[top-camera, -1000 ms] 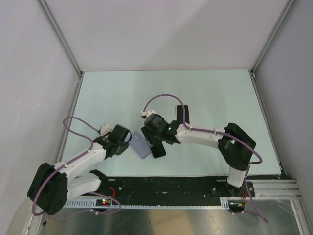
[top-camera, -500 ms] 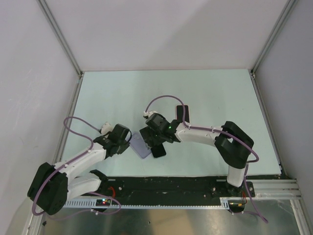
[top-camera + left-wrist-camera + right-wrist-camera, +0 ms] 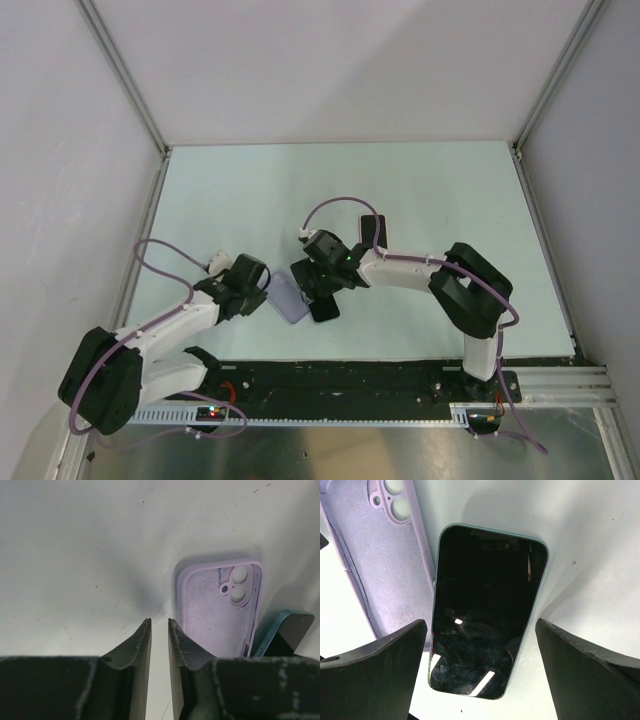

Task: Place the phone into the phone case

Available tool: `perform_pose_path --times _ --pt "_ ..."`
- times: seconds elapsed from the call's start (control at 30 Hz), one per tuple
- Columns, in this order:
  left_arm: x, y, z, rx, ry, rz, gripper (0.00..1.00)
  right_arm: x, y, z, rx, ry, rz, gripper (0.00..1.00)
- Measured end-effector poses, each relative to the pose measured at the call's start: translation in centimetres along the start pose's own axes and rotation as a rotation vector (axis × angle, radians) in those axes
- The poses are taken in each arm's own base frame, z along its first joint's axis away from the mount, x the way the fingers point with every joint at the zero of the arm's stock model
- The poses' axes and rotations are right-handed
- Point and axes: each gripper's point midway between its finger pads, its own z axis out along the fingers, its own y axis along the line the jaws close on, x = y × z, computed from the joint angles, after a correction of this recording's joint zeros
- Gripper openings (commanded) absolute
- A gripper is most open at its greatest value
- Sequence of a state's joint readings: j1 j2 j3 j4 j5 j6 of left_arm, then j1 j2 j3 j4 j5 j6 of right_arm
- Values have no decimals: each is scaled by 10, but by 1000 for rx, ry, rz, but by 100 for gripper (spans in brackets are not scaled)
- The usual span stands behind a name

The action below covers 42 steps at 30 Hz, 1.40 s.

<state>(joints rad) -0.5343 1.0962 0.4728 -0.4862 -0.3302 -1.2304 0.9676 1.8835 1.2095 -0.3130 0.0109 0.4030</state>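
From where I stand, the lilac phone case (image 3: 216,607) lies flat on the pale green table (image 3: 450,200) near the front edge, its hollow side facing up. Nothing is inside it: the soft lining is bare from end to end, and the camera cut-outs show the table through them. The phone (image 3: 487,612) is outside the case, lying screen-up just to its right. Its dark glass catches a few glints, and a teal edge runs round it. One long side of the phone meets the case's rim, and whether it rides slightly over that rim I cannot tell. The right gripper (image 3: 481,625) hangs above the phone with its fingers (image 3: 380,670) spread wide, one on each side of the handset and touching neither side. The left gripper (image 3: 159,622) sits low at the table on the other side of the case. Its two fingers are drawn almost together, only a slit between them, with nothing caught there, and the tips are just short of the case's left long side. Farther back on the table, apart from all this, lies another dark flat slab (image 3: 374,232).
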Motion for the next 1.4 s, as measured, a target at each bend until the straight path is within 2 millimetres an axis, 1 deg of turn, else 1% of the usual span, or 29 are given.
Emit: perform_pose_path --times 0.33,0.4,0.87,1.1,1.27,1.4 --pt "6 -2 5 -2 24 3 23 -1 0 2 27 -18 6 80" --pt "6 -5 6 7 24 1 22 -1 1 2 29 -20 7 79" --pt "8 -19 11 42 21 7 22 -1 2 1 59 -34 1 78" --pt "14 -28 11 68 31 19 22 -2 5 -2 91 -23 -3 78" --pt "17 -32 11 80 34 15 22 -6 9 -1 105 -17 4 79" --pt "19 -35 11 89 43 10 22 -14 12 0 116 -16 14 78"
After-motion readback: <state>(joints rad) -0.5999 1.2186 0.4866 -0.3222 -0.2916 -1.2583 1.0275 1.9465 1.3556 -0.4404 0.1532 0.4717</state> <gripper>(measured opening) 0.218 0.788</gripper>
